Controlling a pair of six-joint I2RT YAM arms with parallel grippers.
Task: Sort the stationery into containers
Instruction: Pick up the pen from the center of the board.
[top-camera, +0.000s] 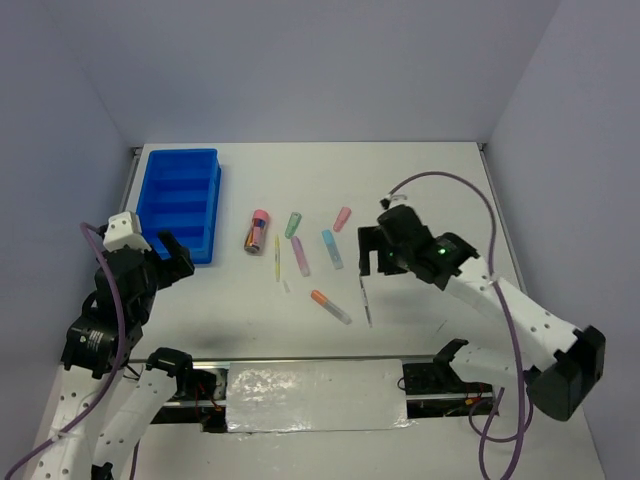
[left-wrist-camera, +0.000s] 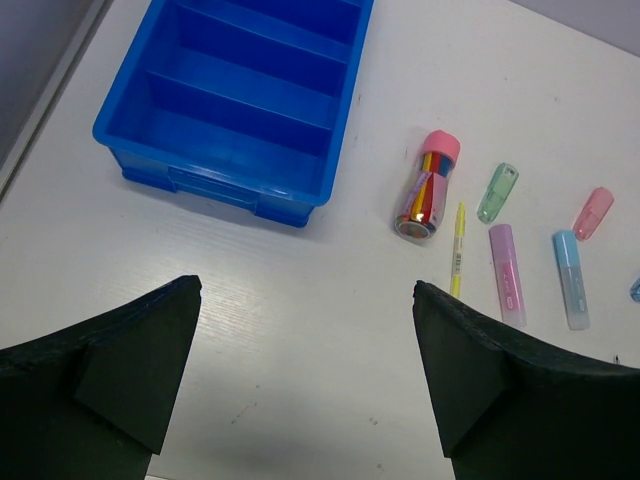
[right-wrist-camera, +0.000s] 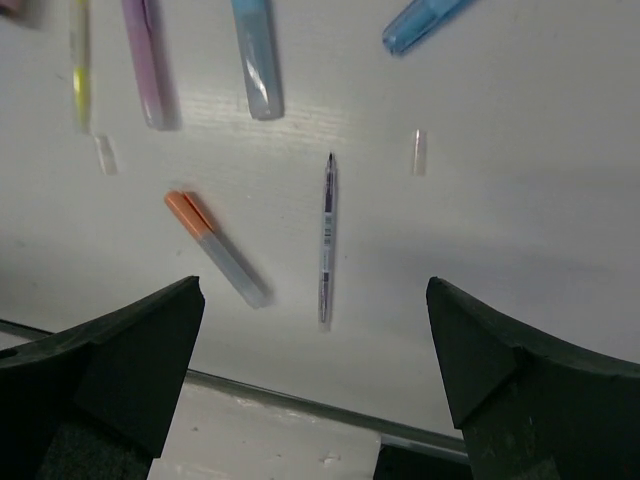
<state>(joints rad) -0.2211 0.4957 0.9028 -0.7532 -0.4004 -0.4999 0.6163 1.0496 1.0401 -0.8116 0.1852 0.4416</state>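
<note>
Black fingers (left-wrist-camera: 100, 380) of the left claw (left-wrist-camera: 307, 290) are seen at the bottom edge of the left wrist view. They are spread wide, with nothing gripped and only the white table (left-wrist-camera: 300, 340) showing between them. Beyond them, in the upper left of that frame, the blue tray (left-wrist-camera: 215, 185) is set on the table and is divided crosswise into compartments. To the right of the tray a tube (left-wrist-camera: 428, 185) with a pink cap is laid, with a yellow pen (left-wrist-camera: 457, 250) just beside its lower end. Further right, a green marker (left-wrist-camera: 497, 192), a purple marker (left-wrist-camera: 506, 272), a light blue marker (left-wrist-camera: 571, 278) and a pink marker (left-wrist-camera: 593, 212) are spread out, each apart from the next.

In the right wrist view the right claw (right-wrist-camera: 313, 287) is likewise held wide open above the table, with nothing gripped. Above the gap between its fingers a dark pen (right-wrist-camera: 326, 240) is laid almost upright in the frame. An orange-capped marker (right-wrist-camera: 215, 248) is slanted to the left of it, apart from it. Two small clear caps (right-wrist-camera: 105, 155) are seen, one at the left and one at the right of the frame. A blue pen (right-wrist-camera: 425, 20) is cut off by the top edge at the upper right.

From the top view the tray is found at the upper left of the table. All the stationery is scattered across the middle of the table, outside the tray and between the two claws. The left claw is held near the tray's lower right corner. The right claw is held just to the right of the group, near the dark pen.
</note>
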